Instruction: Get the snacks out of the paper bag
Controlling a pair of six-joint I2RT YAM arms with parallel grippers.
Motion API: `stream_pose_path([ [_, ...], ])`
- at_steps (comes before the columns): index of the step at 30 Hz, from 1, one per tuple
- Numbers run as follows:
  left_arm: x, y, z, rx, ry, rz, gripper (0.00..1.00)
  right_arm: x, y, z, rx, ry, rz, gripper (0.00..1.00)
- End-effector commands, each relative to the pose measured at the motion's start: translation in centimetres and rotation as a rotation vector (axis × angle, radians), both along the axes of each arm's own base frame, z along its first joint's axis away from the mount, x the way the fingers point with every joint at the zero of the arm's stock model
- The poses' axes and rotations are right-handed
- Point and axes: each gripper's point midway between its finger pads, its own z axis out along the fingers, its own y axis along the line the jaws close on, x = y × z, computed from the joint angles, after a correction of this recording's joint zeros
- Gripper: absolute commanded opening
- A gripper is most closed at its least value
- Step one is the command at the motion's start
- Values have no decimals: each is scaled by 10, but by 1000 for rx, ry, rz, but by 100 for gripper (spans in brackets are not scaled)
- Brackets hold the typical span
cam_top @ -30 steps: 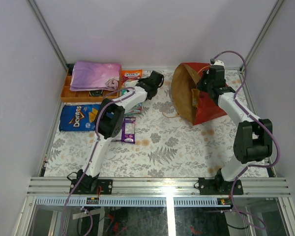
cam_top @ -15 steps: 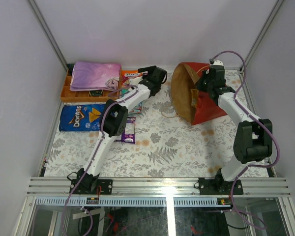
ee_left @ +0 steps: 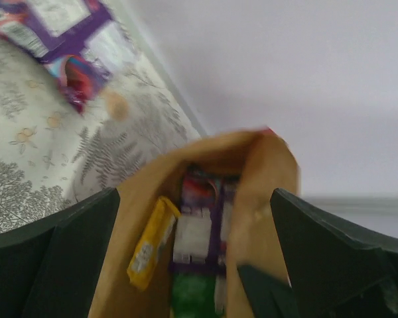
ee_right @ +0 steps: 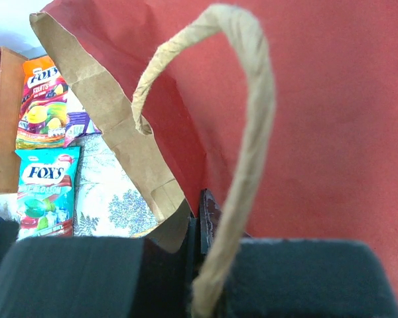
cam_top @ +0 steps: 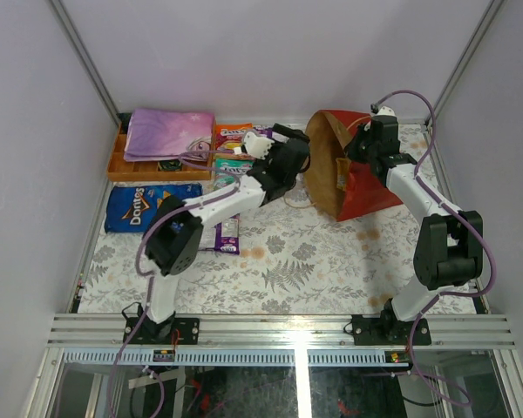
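Snacks (ee_left: 194,228) inside the paper bag (ee_left: 262,172) look light and slippery, so the wide-open, empty left end effector (ee_left: 196,258) should pinch one flat edge.

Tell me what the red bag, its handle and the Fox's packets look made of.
The paper bag looks like matte paper, red outside and brown kraft inside, with a fibrous cut rim. Its handle looks like twisted paper cord, going by the spiral ridges. The Fox's packets are probably plastic film, judging by their glossy, brightly printed surface.
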Motion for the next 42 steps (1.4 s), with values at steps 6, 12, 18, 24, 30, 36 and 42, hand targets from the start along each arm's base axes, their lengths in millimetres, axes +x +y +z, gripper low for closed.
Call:
stream_pose_path([
  [6,0,13,66,380,-375,-786,89,5,8,42,-15,-99,69,0],
  [12,32,38,27,512,-327,-901,74,7,19,45,-1,-102,139,0],
  [18,81,31,-37,438,-153,-1036,21,7,20,48,2,-91,145,0],
  [24,79,47,-131,321,74,-975,1,10,19,28,-18,-44,144,0],
  [30,63,68,-180,235,205,-916,0,14,20,21,-19,-31,149,0],
  [36,66,77,-169,226,189,-910,0,14,22,20,-8,-24,160,0],
  [42,63,63,-82,245,-32,-975,2,15,22,22,-15,-30,160,0],
])
